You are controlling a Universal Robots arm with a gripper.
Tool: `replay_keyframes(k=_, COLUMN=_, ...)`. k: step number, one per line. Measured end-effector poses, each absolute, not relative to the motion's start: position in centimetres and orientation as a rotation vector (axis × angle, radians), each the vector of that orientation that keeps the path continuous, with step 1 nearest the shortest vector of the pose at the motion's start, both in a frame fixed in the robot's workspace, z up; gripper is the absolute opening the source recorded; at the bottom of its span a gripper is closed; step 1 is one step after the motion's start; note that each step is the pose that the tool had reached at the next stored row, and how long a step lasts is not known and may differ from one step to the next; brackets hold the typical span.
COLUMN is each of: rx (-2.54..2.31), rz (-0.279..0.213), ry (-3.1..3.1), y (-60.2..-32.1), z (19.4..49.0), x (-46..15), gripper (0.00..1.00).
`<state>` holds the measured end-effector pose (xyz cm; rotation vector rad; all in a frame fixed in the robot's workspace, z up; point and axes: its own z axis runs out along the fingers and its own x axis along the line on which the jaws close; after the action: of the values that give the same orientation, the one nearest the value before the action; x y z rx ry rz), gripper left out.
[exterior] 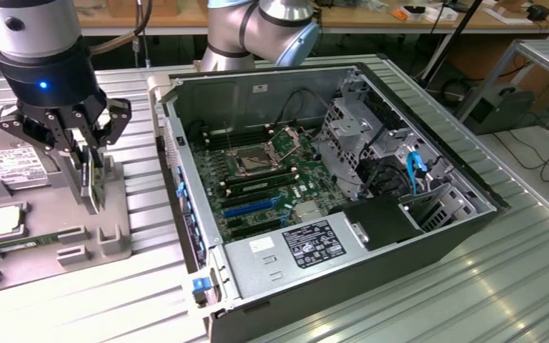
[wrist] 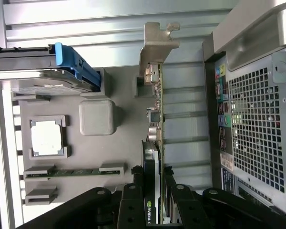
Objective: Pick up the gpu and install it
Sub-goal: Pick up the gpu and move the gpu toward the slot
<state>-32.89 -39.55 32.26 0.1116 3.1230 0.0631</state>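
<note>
- Poised vertically over the grey holder on the worktop, beside the open computer case.
- Clamping the gpu, upright on edge, in the end effector.

surface: ribbed metal table | on it: grey fixture; open computer case

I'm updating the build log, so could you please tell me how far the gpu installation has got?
Done: the gripper sits shut on the gpu. In hand: the card stands on edge at the gray holder tray, not yet carried over. Left: the computer case holds no card; its blue motherboard slot is bare.
</note>
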Motion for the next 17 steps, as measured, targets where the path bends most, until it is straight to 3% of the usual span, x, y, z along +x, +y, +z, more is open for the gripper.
replay_keyframes(k=5, rx=0.095, rz=0.063, ry=3.124, y=-39.6, z=33.4, x=-32.9, gripper=0.27)
replay_keyframes(k=17, rx=0.095, rz=0.063, ry=3.124, y=-39.6, z=40.0, x=-32.9, gripper=0.27)
